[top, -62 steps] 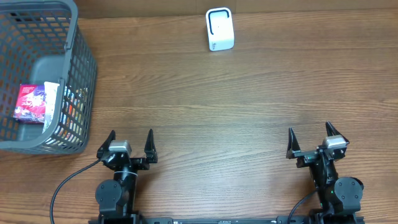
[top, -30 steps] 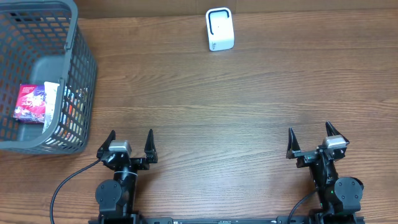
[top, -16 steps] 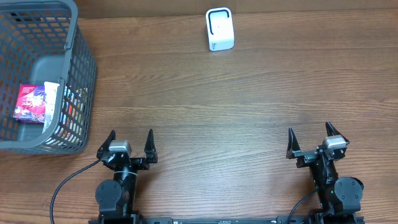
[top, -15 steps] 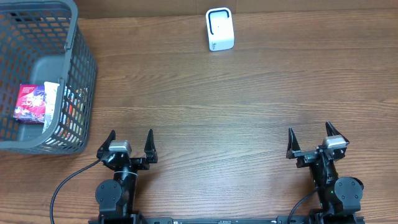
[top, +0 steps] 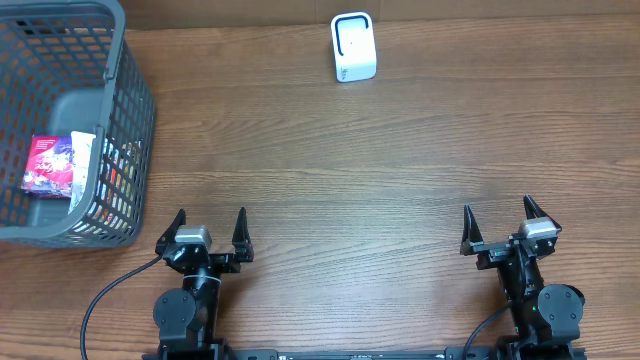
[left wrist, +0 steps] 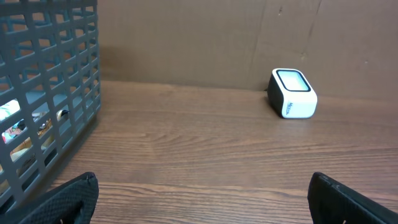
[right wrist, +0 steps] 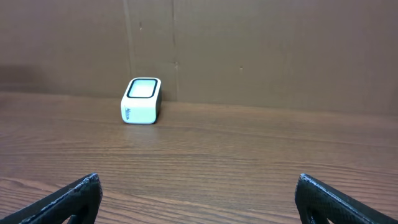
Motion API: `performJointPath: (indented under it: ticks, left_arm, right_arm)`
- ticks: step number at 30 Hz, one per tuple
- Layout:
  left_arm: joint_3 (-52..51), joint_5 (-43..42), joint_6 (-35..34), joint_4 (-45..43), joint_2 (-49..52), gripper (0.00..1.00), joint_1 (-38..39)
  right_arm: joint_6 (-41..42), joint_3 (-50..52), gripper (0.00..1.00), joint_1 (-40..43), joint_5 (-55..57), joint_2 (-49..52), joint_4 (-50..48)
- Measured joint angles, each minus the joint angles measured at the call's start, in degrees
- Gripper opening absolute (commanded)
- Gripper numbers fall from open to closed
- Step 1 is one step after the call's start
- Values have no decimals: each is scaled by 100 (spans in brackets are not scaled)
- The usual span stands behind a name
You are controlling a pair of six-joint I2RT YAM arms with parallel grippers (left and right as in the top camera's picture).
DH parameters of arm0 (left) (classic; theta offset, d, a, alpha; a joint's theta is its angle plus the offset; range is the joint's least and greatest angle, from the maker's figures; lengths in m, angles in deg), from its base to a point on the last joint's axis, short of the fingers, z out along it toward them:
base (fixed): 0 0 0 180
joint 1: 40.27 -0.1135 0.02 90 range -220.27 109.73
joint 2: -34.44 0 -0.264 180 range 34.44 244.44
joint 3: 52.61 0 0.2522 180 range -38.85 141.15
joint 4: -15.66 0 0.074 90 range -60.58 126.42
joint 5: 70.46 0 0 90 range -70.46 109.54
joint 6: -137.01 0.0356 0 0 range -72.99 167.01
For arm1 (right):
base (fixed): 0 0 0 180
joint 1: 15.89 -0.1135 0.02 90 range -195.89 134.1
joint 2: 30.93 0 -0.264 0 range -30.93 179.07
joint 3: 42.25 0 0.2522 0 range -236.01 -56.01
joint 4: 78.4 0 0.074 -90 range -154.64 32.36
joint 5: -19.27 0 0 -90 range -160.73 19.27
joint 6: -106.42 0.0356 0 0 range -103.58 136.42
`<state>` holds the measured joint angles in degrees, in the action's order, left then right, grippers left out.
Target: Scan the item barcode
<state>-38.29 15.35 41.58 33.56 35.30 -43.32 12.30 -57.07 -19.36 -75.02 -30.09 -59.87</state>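
I find the left claw (top: 211, 218) and right claw (top: 497, 208) both wide open, holding nothing; scanner (top: 353, 47) upright on the tabletop (top: 350, 180); red packet (top: 48, 165) inside the basket (top: 135, 120)

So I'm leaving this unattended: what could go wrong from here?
The packets lie crowded together low in the grey basket, so the left gripper may snag the mesh wall or lift two at once. The white scanner stands far across the table; a long reach might nudge it or miss its window.
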Motion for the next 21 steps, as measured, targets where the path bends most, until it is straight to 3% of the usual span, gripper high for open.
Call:
performJointPath:
  ticks: [9,21]
  left_arm:
    - [0,-186,20,-22,0,100,0]
    - [0,-334,636,-28,0,100,0]
  right_arm:
    - [2,0,100,-2,-2,0,-2]
    - [2,0,100,0,-4,0,0]
